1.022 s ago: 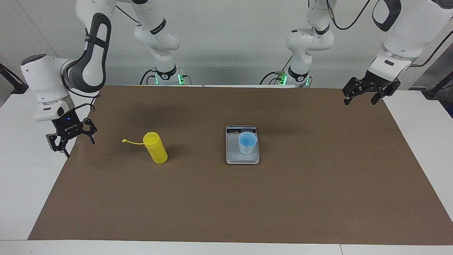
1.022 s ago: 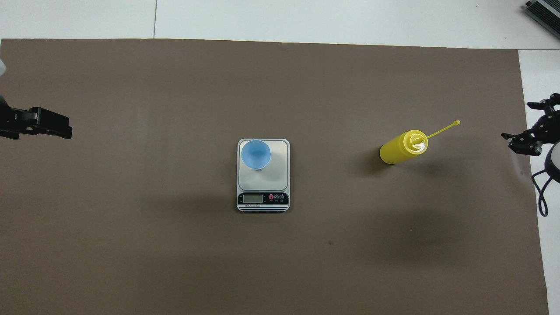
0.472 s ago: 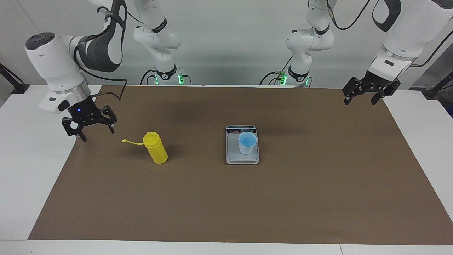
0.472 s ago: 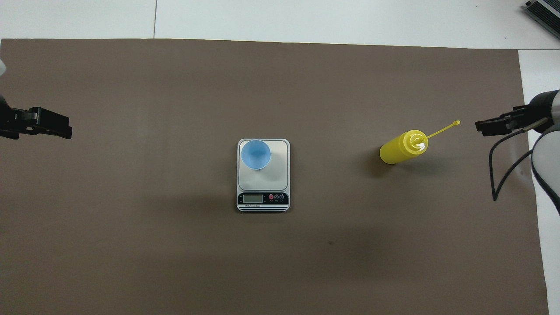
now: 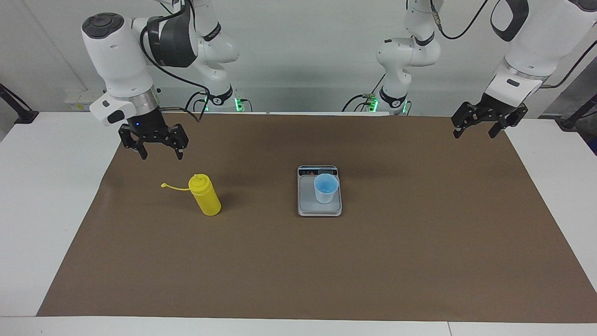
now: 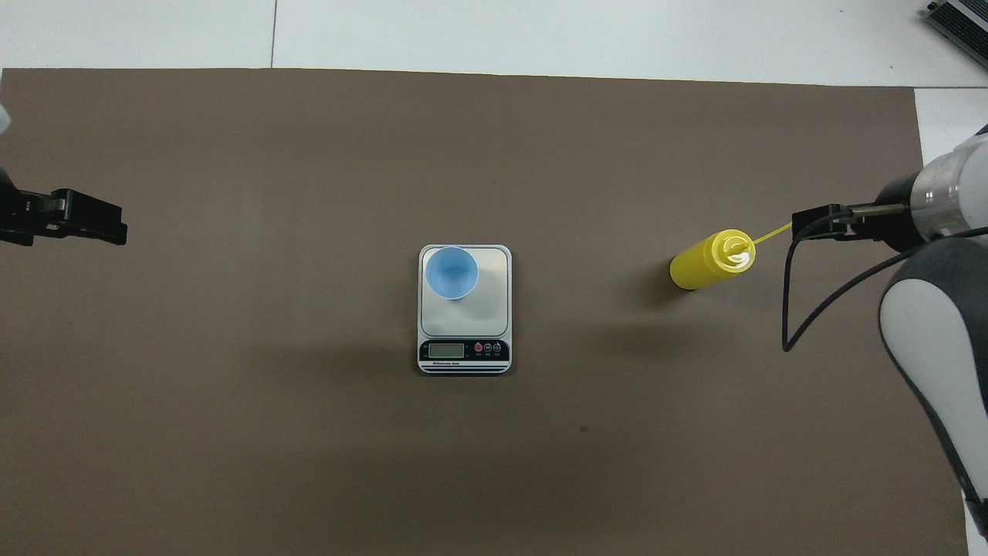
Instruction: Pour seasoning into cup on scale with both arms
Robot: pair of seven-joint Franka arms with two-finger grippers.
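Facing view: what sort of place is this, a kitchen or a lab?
Most likely a robot lab bench: two white arms mounted at a white table covered by a brown mat, with only a scale, a blue cup and a yellow bottle set out.

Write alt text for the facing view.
A blue cup stands on a small scale mid-table, and a yellow bottle stands toward the right arm's end. The right claw hangs open above the mat near the bottle; the left claw waits open over the mat's corner at its own end.
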